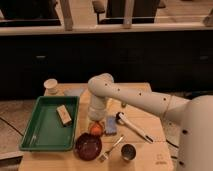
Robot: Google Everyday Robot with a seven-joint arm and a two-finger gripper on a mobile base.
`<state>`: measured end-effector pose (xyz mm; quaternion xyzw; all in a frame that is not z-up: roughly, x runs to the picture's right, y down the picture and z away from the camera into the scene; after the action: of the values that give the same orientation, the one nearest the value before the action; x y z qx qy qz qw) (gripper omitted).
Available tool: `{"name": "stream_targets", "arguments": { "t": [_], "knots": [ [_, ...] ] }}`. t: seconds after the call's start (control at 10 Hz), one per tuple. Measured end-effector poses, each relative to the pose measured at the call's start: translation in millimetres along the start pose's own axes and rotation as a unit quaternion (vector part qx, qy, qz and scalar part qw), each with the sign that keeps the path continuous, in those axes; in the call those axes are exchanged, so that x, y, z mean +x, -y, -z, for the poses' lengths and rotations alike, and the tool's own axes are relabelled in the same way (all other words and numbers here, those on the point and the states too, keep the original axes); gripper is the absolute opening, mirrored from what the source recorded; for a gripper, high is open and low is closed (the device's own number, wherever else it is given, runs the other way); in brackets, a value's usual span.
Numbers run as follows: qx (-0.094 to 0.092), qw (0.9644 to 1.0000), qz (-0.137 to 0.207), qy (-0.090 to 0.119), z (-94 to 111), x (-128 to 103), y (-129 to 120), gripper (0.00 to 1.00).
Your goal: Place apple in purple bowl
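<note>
Orange-red apple (pixel 95 128) lies directly beneath the end effector (pixel 95 120), just beyond the purple bowl (pixel 86 149). We cannot tell whether it is gripped. We judge it light, firm and smooth, best held across its widest part.

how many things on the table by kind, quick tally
containers: 4, green tray, purple bowl, metal cup, pale cup
utensils: 2, fork, white-handled tool
fruit: 1, apple, at the gripper tip
other: 4, tan block in the tray, blue pad, flat grey-blue thing, small green thing
total: 11
</note>
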<state>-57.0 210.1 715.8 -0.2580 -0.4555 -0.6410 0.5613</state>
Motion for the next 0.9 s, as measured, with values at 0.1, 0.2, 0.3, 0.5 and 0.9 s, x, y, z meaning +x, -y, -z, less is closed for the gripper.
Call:
{"name": "stream_targets", "arguments": {
  "t": [0.1, 0.2, 0.3, 0.5, 0.9],
  "knots": [
    [0.000, 1.0000, 0.006, 0.001, 0, -4, 4, 0.01],
    [0.001, 0.9999, 0.010, 0.002, -1, -6, 7, 0.04],
    [0.001, 0.9999, 0.015, 0.005, -2, -9, 11, 0.14],
    [0.003, 0.9998, 0.021, 0.007, -5, -14, 18, 0.34],
    [0.004, 0.9997, 0.025, 0.008, -7, -20, 24, 0.73]
  ]
}}
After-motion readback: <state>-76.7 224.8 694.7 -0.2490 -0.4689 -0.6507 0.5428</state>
